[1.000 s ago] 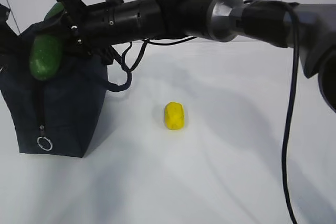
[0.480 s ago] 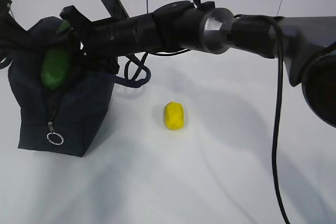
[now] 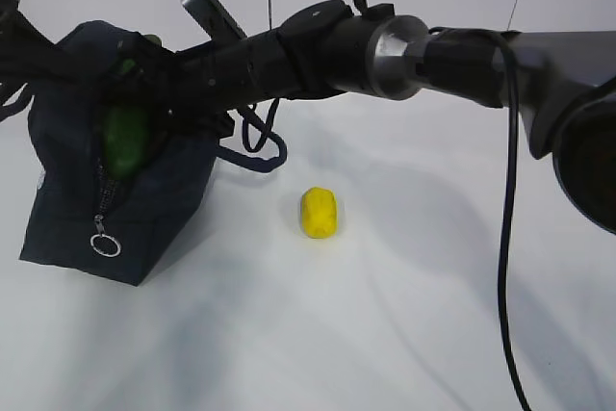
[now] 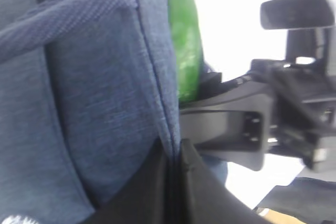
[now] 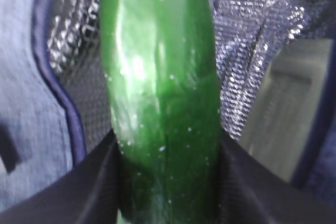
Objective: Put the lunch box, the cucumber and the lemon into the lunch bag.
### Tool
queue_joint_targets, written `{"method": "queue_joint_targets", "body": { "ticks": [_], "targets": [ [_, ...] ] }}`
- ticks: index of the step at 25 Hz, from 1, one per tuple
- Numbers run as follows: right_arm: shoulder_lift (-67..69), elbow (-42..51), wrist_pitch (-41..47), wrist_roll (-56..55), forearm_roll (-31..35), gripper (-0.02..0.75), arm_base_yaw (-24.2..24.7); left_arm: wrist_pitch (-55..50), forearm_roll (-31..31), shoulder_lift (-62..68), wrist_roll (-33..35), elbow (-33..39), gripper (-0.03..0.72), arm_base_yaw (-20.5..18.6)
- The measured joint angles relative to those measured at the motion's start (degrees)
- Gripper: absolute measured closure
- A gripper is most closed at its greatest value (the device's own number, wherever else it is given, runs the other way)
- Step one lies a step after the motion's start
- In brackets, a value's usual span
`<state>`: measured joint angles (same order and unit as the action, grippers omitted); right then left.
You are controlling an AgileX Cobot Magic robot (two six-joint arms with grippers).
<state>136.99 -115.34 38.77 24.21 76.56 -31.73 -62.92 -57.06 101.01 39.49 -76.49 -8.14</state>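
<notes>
The right gripper (image 5: 168,182) clamps the cucumber (image 5: 160,77) across its width, and the cucumber's long axis runs straight ahead of the jaws into the open mouth of the lunch bag (image 3: 144,209), with silvery lining on both sides of it. In the exterior view its lower part already sits inside the bag's mouth. The left gripper (image 4: 170,182) is pinched tight on the bag's fabric edge, holding the mouth open right beside the cucumber. The likely next move is a release along that axis. The lemon (image 3: 319,212) lies on the table (image 3: 385,334), well apart from the bag, nearer the right arm. The lunch box cannot be made out.
</notes>
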Motion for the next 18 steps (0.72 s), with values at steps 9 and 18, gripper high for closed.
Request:
{"method": "queue_joint_targets", "body": {
  "ticks": [9, 18],
  "targets": [
    [0.1, 0.0, 1.4, 0.0, -3.1, 0.386, 0.1, -0.5, -2.1, 0.0, 1.7, -0.1, 0.697, 0.0],
    [0.1, 0.0, 1.9, 0.0, -3.5, 0.331, 0.1, -1.8, -5.3, 0.0, 2.6, -0.1, 0.697, 0.0]
  ]
}}
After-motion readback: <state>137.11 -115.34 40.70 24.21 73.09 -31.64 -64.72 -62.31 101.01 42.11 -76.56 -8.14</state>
